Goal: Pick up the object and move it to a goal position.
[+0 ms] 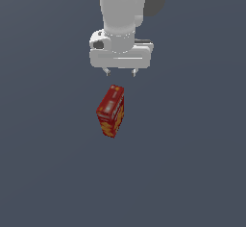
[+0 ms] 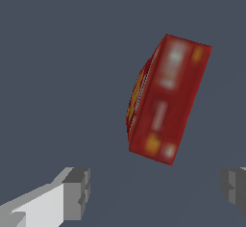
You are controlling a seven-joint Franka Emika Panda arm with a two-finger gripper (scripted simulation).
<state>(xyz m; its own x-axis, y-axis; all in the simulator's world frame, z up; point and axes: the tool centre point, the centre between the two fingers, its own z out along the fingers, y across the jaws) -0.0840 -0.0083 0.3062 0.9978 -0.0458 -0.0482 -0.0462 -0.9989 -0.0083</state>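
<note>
1. Box [image 1: 111,111]: red, with orange-yellow cracker pictures, it stands upright on the plain dark floor [image 1: 43,173], turned at an angle to the camera. In the wrist view its narrow top face [image 2: 169,98] shows, with pale lettering.
2. Gripper [image 1: 121,72]: it hangs above the box, not touching it. Its jaws are spread wide and hold nothing. In the wrist view the fingers [image 2: 77,192] sit well off the box, and the box is not centred between them.
3. Step, as I judge it: the approach before the grasp; nothing lifted yet.
4. Risks:
   - Descending off-centre could put a fingertip on the top face and topple the box.
   - The box looks rotated against the jaw line, so closing could twist or push it instead of pinching flat faces.
   - A high, shallow grip on a tall box may let it swing or slip during the carry.
</note>
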